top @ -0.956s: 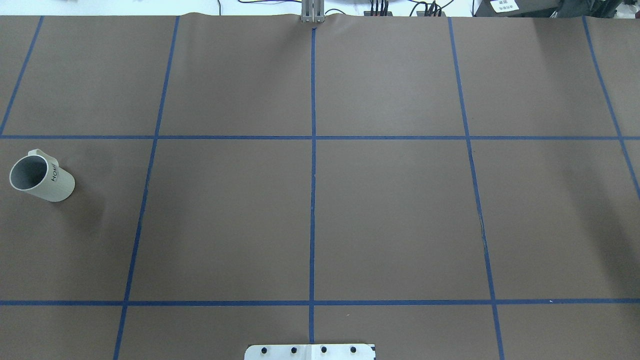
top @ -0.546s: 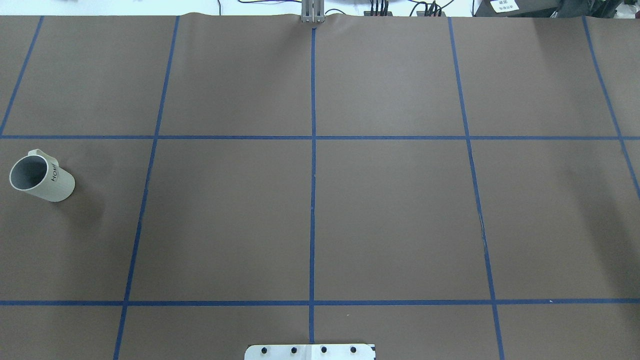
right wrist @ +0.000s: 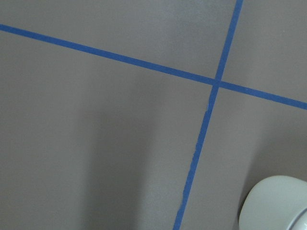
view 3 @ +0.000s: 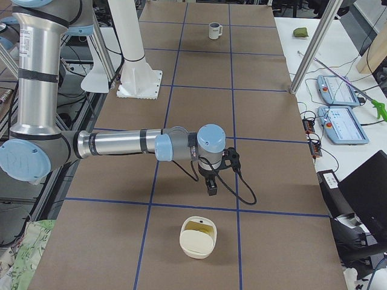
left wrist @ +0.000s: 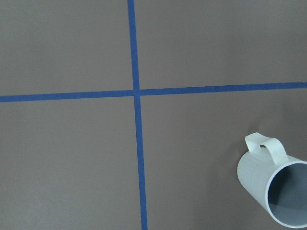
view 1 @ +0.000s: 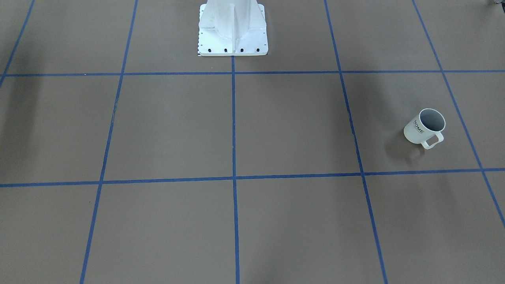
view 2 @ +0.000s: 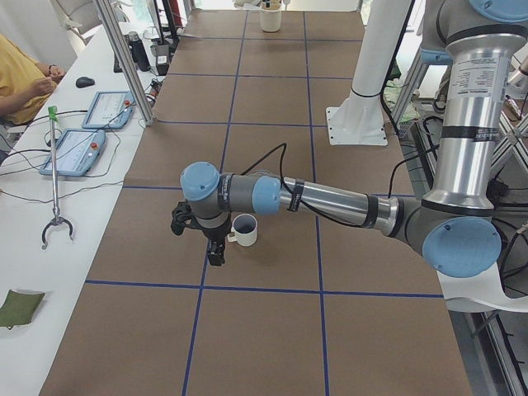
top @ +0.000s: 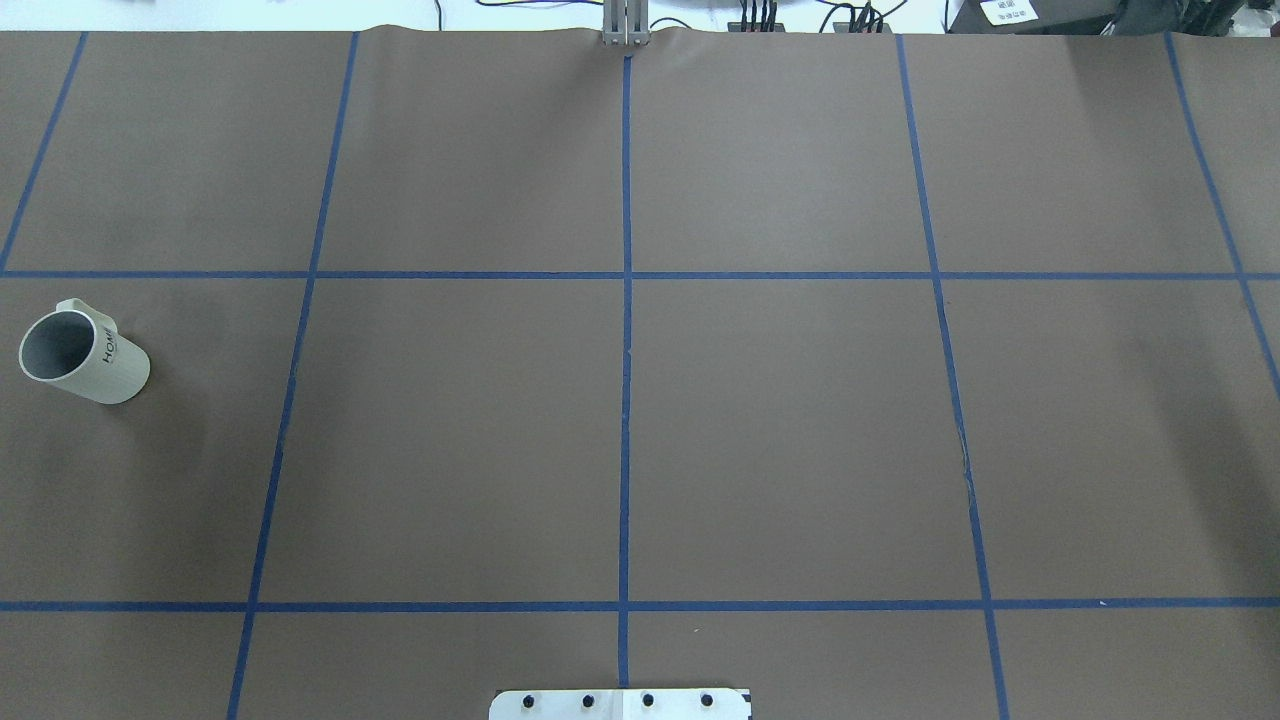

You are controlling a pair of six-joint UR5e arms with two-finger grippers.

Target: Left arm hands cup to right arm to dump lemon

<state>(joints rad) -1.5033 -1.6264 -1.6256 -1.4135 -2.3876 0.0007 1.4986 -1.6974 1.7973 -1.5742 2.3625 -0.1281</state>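
The off-white cup (top: pixel 83 357) with "HOME" on its side stands upright at the table's left edge, handle towards the far side. It also shows in the front view (view 1: pixel 425 127), the left side view (view 2: pixel 243 230), far off in the right side view (view 3: pixel 213 30) and in the left wrist view (left wrist: pixel 276 191). Its inside looks grey; the lemon is hidden. My left gripper (view 2: pixel 216 256) hangs just beside the cup, above the table. My right gripper (view 3: pixel 211 186) hangs over the table's right end. I cannot tell whether either is open or shut.
A cream round container (view 3: pixel 198 237) sits on the table near my right gripper, and also shows in the right wrist view (right wrist: pixel 276 203). The white robot pedestal (view 1: pixel 232 27) stands at the table's middle edge. Control tablets (view 2: pixel 78 148) and a seated operator (view 2: pixel 21 82) are beyond the far edge.
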